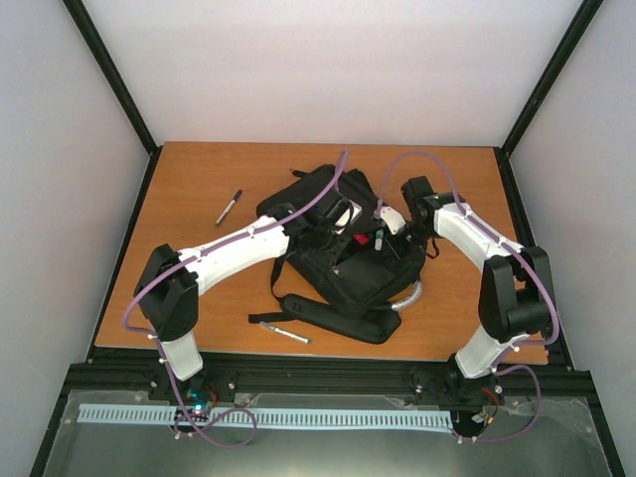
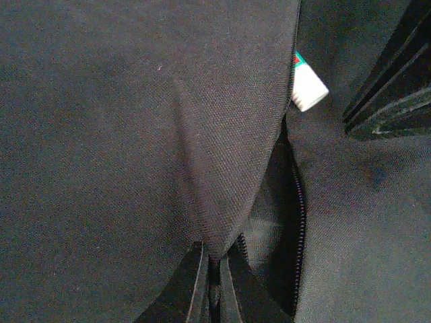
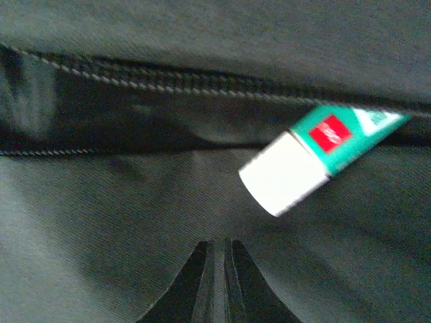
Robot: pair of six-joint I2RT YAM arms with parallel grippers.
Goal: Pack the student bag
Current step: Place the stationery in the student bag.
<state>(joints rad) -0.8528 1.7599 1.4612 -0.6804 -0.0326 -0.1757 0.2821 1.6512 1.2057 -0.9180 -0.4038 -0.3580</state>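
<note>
Here, the left arm (image 1: pixel 238 248) and right arm (image 1: pixel 477 234) were bent inward over the student bag (image 1: pixel 348 273), laid mid-table. The left gripper (image 2: pixel 214 272) was clamped on a fold of its fabric. The right gripper (image 3: pixel 219 269) was closed empty, with a green-and-white tube (image 3: pixel 303 161) at its 1 o'clock. The wooden table (image 1: pixel 199 179) was enclosed by white walls (image 1: pixel 328 60).

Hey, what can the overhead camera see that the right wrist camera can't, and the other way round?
Only the overhead view: the wooden table, a far pen and a near pen lying on it, the bag's grey handle, and the left gripper down on the bag. Only the right wrist view: the open zip teeth up close, and a green tube with a white cap and a red label poking from that opening. Both: the black backpack and the right gripper, its fingers shut.
</note>
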